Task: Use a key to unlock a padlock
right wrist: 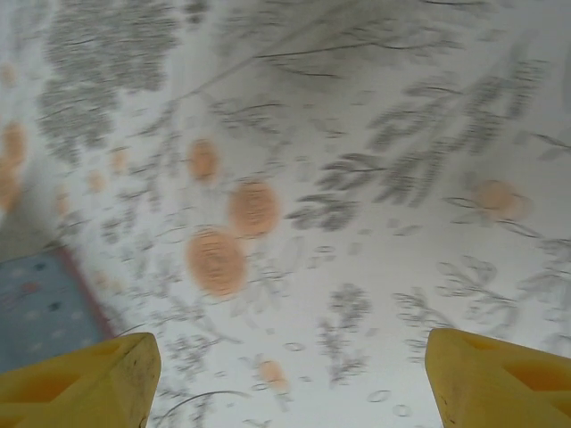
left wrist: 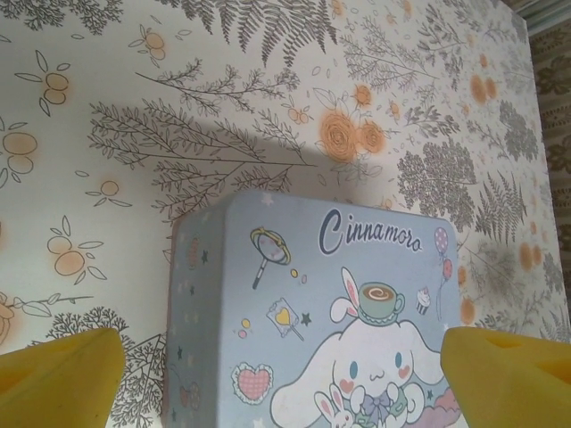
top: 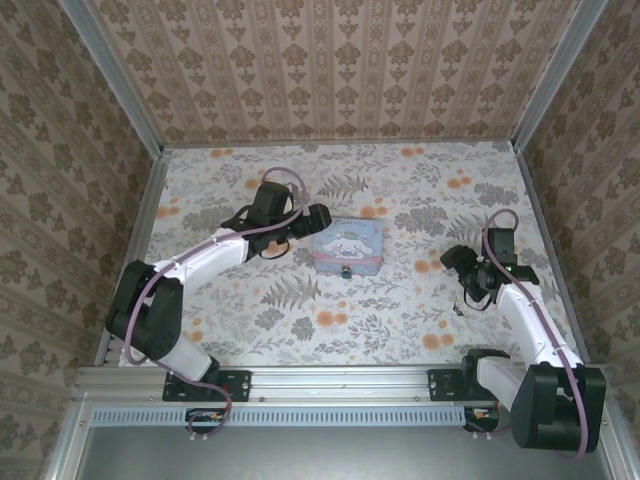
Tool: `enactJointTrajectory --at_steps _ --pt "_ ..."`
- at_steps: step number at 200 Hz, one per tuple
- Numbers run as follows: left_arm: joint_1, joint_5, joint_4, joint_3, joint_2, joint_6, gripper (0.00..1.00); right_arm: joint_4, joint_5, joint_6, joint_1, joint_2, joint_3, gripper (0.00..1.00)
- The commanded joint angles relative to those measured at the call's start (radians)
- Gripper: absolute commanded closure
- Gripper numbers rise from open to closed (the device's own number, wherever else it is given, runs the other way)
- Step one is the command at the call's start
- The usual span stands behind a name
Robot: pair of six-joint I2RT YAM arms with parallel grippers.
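White-black arms [top: 200,262], purple cables [top: 296,185], yellow fingers [left wrist: 53,374]

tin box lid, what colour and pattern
Pastel blue tin lid with a white cartoon character and doodles; clearest in left wrist view.

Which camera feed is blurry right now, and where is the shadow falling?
Right wrist view: smeared throughout, the table pattern soft. Left wrist view: sharp, and the tin throws a shadow onto the table just past its far edge. Top view: evenly lit, no glare.
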Motion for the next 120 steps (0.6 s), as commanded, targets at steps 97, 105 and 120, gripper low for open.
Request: enactJointTrajectory --at_steps 97,105,120 --pt "-0.022 0.047 0.018 -0.029 -0.002 0.036 0.00 0.071 -0.042 0.107 -0.012 0.058 -0.148 0.22" --pt "-0.022 0.047 0.021 -0.030 -0.001 0.033 0.00 0.075 -0.063 0.124 -0.004 0.041 -0.160 0.23" --pt "-0.023 0.046 0.025 -0.031 -0.001 0.029 0.00 0.065 -0.085 0.161 0.025 0.003 -0.179 0.24"
